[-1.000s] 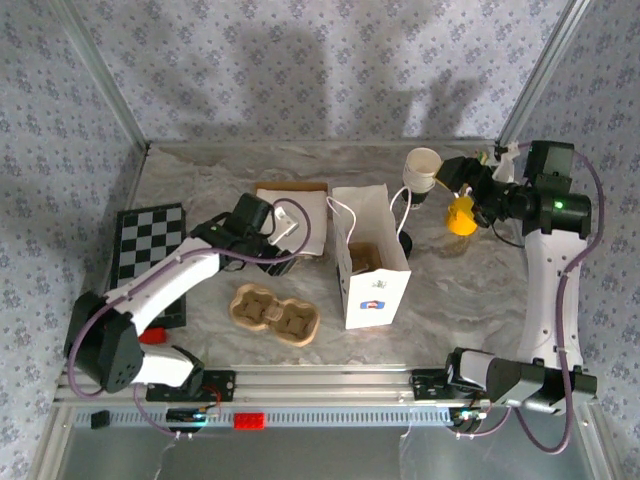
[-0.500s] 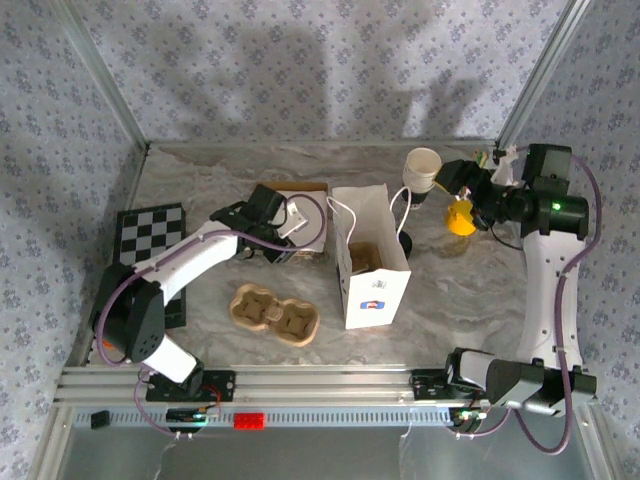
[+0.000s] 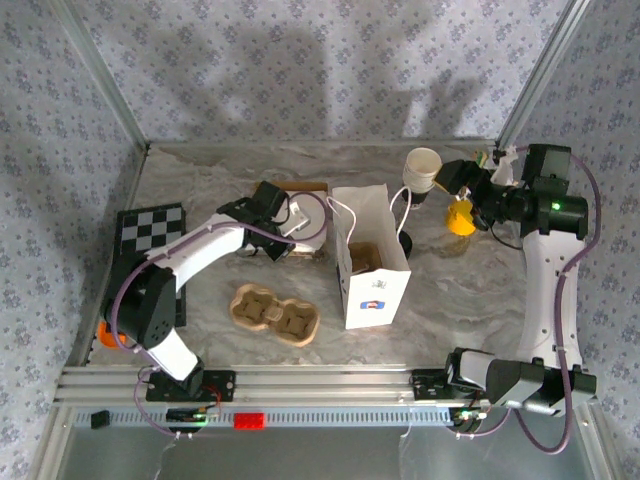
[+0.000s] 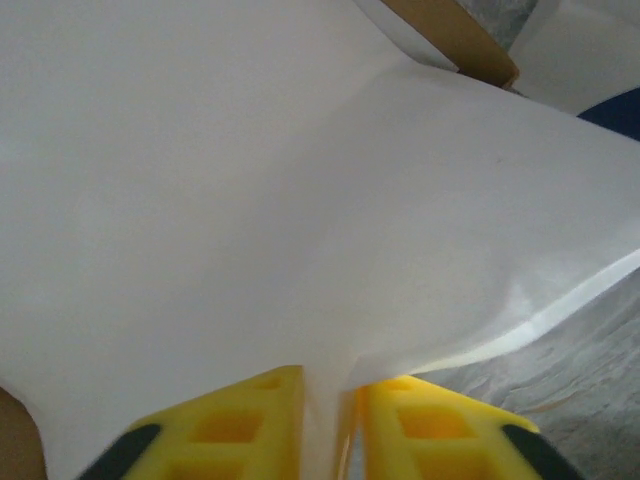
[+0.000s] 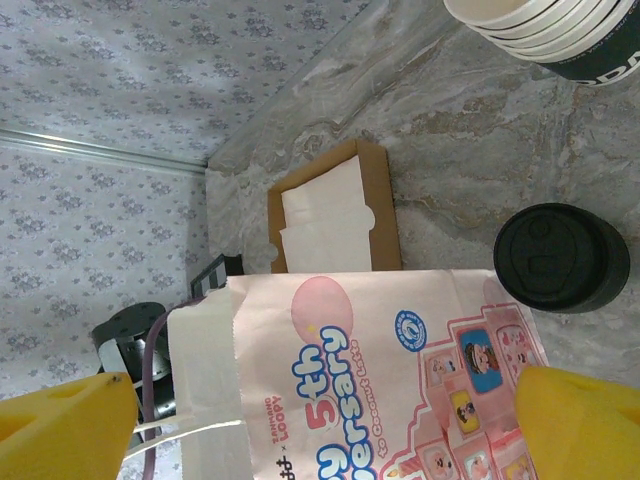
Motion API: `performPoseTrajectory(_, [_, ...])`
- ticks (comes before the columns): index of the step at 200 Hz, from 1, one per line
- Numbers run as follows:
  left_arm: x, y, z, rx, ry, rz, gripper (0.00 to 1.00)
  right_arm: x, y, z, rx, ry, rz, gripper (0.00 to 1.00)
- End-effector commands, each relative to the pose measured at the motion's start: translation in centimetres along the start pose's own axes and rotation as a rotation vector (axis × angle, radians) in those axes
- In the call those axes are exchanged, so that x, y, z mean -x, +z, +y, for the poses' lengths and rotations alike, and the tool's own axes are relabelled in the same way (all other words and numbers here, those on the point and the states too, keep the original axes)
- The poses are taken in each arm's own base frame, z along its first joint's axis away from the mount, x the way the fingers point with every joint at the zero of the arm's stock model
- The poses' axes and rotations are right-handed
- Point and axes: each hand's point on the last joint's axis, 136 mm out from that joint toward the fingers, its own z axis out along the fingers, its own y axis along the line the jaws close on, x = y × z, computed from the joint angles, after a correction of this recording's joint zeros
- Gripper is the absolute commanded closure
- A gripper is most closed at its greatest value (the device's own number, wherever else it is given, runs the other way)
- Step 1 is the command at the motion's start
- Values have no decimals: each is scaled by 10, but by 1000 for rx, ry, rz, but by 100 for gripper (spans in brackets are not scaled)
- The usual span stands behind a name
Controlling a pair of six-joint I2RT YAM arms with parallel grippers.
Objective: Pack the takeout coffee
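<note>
left gripper (image 4: 330, 388) is clenched: the yellow fingers (image 4: 240, 425) are almost together at bottom centre of its wrist view, with a thin fold of white paper sheet (image 4: 300, 200) pinched between them. In the top view it sits at the cardboard box (image 3: 300, 187), upper left of centre, over the white sheets inside. right gripper (image 5: 325, 425) is released, jaws spread wide with one finger in each bottom corner of its wrist view, holding and touching nothing. In the top view it hangs at upper right, just beside the stack of lidless cups (image 3: 422, 168). The takeout coffee (image 5: 560, 258) stands lid-up on the table (image 5: 440, 150) at right of centre in the right wrist view, just beside the top edge of the paper bag (image 5: 340, 330). In the top view it's a dark shape tucked against the bag's right side, mostly hidden. Neither gripper touches it. Delta vs a second ago: the left arm lowered its gripper a little at the box, and its jaws went from wide to pinched on the sheet. Its base link pivoted, and an orange thing (image 3: 106, 335) now shows at lower left. Right arm, bag, carrier and coffee are unchanged.
</note>
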Motion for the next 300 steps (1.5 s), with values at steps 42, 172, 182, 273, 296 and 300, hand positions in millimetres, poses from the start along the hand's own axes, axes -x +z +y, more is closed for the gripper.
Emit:
performPoseTrajectory(42, [29,-49,22,42,-82,-93,100,3,-13,36,39,-112,-42,0])
performPoseTrajectory(172, [92,-273,43,18,-602,-458,100,-39,-74,193,370,-920,-344,0])
performPoseTrajectory(182, [93,-285,43,13,-639,-475,100,-47,-72,199,396,-984,-356,0])
performPoseTrajectory(273, [101,-354,18,-129,-752,-660,100,-161,19,261,472,-1741,-286,0])
performPoseTrajectory(296, [101,-371,8,-177,-754,-707,100,-171,38,270,504,-1776,-300,0])
performPoseTrajectory(300, [101,-374,6,-187,-755,-716,100,-173,41,273,515,-1784,-304,0])
